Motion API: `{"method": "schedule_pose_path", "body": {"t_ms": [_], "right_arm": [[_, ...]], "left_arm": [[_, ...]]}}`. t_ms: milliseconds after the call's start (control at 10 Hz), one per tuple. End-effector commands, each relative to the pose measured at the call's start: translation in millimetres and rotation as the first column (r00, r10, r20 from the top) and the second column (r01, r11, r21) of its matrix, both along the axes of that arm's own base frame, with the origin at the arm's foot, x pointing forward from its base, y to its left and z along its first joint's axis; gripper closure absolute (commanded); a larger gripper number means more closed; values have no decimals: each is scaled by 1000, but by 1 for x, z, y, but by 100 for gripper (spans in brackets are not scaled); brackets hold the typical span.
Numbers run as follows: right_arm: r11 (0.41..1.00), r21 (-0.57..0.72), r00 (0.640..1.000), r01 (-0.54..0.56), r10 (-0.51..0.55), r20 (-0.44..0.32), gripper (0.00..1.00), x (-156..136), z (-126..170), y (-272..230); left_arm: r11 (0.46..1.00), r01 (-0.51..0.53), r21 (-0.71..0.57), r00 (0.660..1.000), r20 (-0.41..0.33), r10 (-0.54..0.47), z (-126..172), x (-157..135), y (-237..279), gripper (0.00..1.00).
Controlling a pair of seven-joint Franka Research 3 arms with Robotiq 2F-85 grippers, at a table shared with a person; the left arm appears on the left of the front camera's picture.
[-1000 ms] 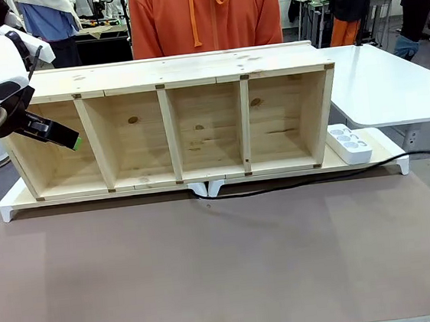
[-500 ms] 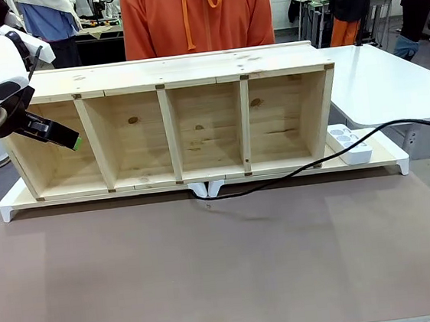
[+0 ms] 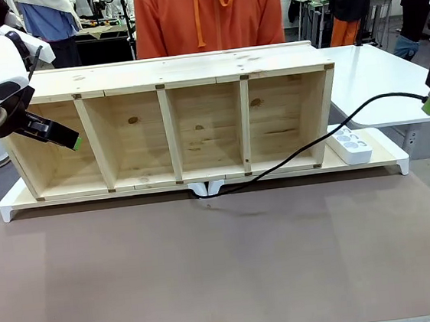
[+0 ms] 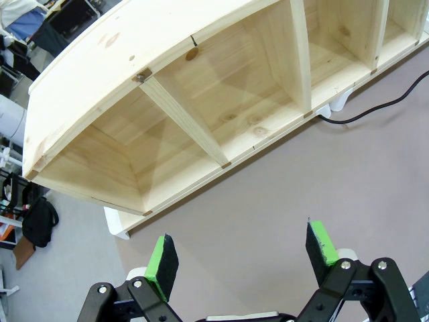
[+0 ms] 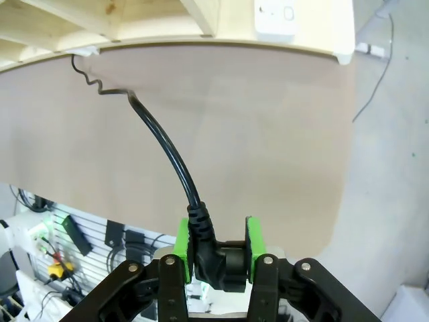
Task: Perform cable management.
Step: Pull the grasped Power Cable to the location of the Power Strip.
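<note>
Right gripper point(image 5: 216, 235) is clenched on the chunky black plug point(image 5: 216, 258) of the thin black power cable point(image 3: 295, 158), holding it up off the right end of the brown bench point(image 3: 226, 267). The cable sags in an arc past the white multi-socket power strip point(image 3: 349, 144) and down to the bench in front of the long four-bay pine shelf unit point(image 3: 190, 70). It looks light and floppy, with a springy kink. The rigid plug seems the surest hold; the slick cord would likely slide. Left gripper point(image 4: 241, 251) hangs released, grasping nothing, by the shelf's left bay.
</note>
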State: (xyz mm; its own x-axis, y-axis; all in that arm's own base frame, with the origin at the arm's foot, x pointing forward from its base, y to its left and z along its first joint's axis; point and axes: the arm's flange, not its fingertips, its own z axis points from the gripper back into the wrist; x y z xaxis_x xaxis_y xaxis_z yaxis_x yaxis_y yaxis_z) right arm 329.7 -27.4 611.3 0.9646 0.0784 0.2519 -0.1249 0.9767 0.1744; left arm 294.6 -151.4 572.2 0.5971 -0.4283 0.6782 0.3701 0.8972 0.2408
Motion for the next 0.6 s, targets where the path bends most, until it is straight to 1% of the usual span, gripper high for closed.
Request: {"method": "schedule_pose_path", "body": {"t_ms": [0,100,200,500], "right_arm": [[999,35,1000,-1,1,24,61,6,5,1],[999,43,1000,2,-3,30,61,5,6,2],[1000,12,1000,1,-1,6,61,2,3,1],[1000,12,1000,1,-1,6,61,2,3,1]], "left_arm": [[1000,-4,15,1000,-2,4,1,-1,1,0],[1000,-4,15,1000,-2,4,1,-1,1,0],[1000,-4,15,1000,-2,4,1,-1,1,0],[1000,-4,15,1000,-2,4,1,-1,1,0]]}}
